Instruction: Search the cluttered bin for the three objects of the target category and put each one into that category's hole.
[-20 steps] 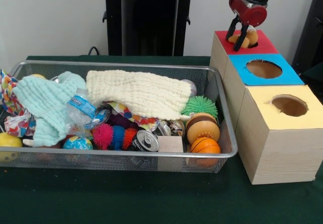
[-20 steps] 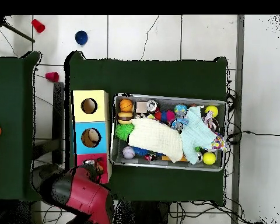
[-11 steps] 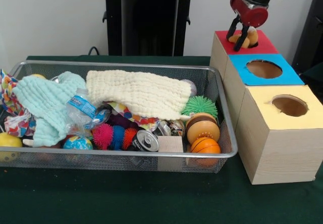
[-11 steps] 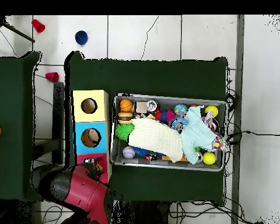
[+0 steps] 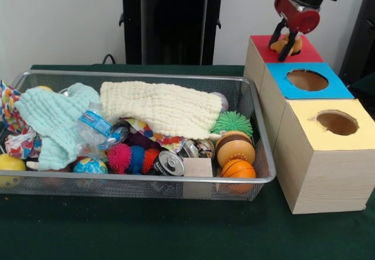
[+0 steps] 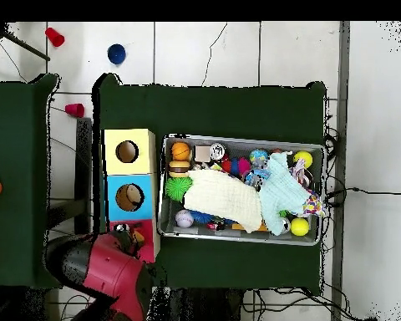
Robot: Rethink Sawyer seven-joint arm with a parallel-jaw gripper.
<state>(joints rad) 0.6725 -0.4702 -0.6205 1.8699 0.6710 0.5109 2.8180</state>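
Bottle (image 5: 95, 126) label blue — text unreadable.

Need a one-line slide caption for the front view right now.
Gripper over the red-topped box, an orange object between its fingers; cluttered wire bin alongside.

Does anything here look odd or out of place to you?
Mostly the bin: cloths, balls, cans and a bottle lie heaped together, and a patterned cloth spills over its end. The end effector hovers over the red box, with something orange beneath it.
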